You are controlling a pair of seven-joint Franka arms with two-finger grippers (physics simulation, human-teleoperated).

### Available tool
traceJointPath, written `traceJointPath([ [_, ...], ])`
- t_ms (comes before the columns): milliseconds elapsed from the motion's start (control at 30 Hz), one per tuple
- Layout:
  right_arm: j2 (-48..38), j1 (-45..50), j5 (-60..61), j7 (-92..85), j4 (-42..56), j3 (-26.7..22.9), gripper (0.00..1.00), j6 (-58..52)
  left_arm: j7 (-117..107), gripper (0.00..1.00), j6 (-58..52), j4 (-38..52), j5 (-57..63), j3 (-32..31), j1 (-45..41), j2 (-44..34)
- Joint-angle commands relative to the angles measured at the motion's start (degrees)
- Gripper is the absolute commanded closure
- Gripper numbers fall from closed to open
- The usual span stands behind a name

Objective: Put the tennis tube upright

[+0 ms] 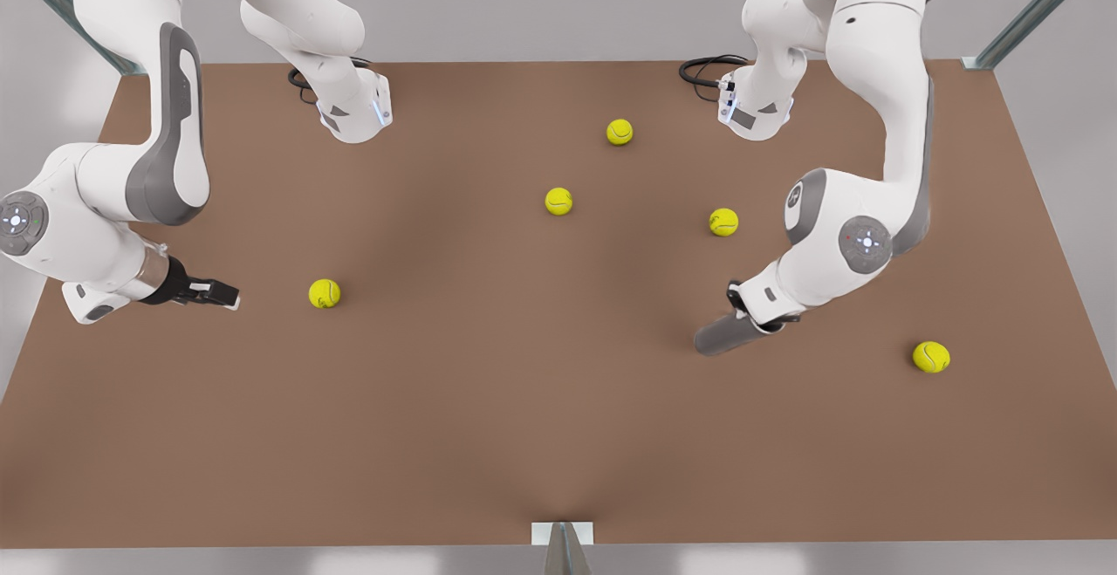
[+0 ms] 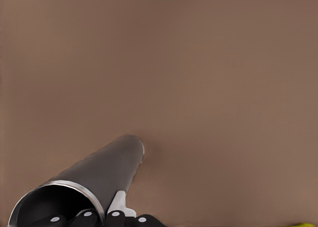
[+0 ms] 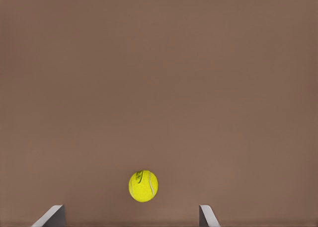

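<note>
The tennis tube (image 1: 726, 336) is gripped by the left gripper (image 1: 750, 318) fingers, tilted low over the worktop (image 1: 489, 400), tipping upright needed next; right gripper (image 1: 218, 294) is held open, waiting.

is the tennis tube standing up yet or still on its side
Not upright yet. The tennis tube is tilted, its far end down at the table, its silvery-rimmed open end gripped by the left gripper. The right gripper waits open.
</note>
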Motion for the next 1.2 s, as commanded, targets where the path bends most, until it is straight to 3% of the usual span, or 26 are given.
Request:
traceJointPath([
  [0, 0.0, -0.08, 0.05, -0.14, -0.02, -0.02, 0.0, -0.31, -16.03, 0.79, 0.27, 0.35, 6.38, -0.01, -0.21, 0.8],
  [400, 0.0, -0.35, 0.05, -1.37, -0.11, -0.11, 0.0, -0.31, -16.3, 0.79, 1.15, 1.14, 5.59, -0.18, -0.21, 3.08],
  [433, 0.0, -0.44, 0.05, -1.37, -0.11, -0.11, 0.0, -0.31, -16.21, 0.75, 1.15, 1.14, 5.59, -0.18, -0.21, 3.17],
  [467, 0.0, -0.44, 0.05, -1.37, -0.11, -0.11, 0.0, -0.31, -16.12, 0.6, 1.15, 1.14, 5.68, -0.18, -0.21, 3.17],
  [500, 0.0, -0.44, 0.05, -1.37, -0.02, -0.11, 0.0, -0.31, -16.12, 0.23, 1.15, 1.23, 5.68, -0.18, -0.21, 3.44],
  [533, 0.0, -0.44, 0.05, -1.37, -0.02, -0.11, 0.0, -0.22, -16.12, 0.0, 1.15, 1.23, 5.77, -0.18, -0.21, 3.35],
  [767, 0.53, -0.79, 0.05, -1.55, 0.24, -0.11, 0.0, -0.13, -15.95, 0.0, -1.57, 1.93, 5.77, -0.36, -0.3, 1.59],
  [833, 0.53, -0.79, 0.13, -1.55, 0.33, -0.11, 0.0, -0.04, -15.33, 0.0, -10.0, 2.19, 5.77, -0.71, -0.3, -3.41],
  [933, 0.53, -0.7, 0.13, -1.55, 0.24, -0.11, 0.0, 0.22, -12.79, 0.0, -30.31, 12.92, 6.03, -0.62, -0.3, -8.77],
  [967, 0.53, -0.79, 0.13, -1.55, 0.15, -0.11, 0.0, -0.04, -11.91, 0.0, -32.06, 12.22, 6.12, -0.36, -0.21, -11.24],
  [1033, 0.53, -0.7, 0.13, -1.55, 0.15, -0.02, 0.0, -0.13, -10.5, 0.0, -21.26, -4.91, 6.38, 0.78, 0.49, -24.24],
  [1167, 0.71, -0.79, 0.13, -1.9, 0.33, -0.02, 0.0, -0.04, -10.76, 0.0, -22.84, -4.48, 7.17, 1.05, 0.49, -24.16],
])
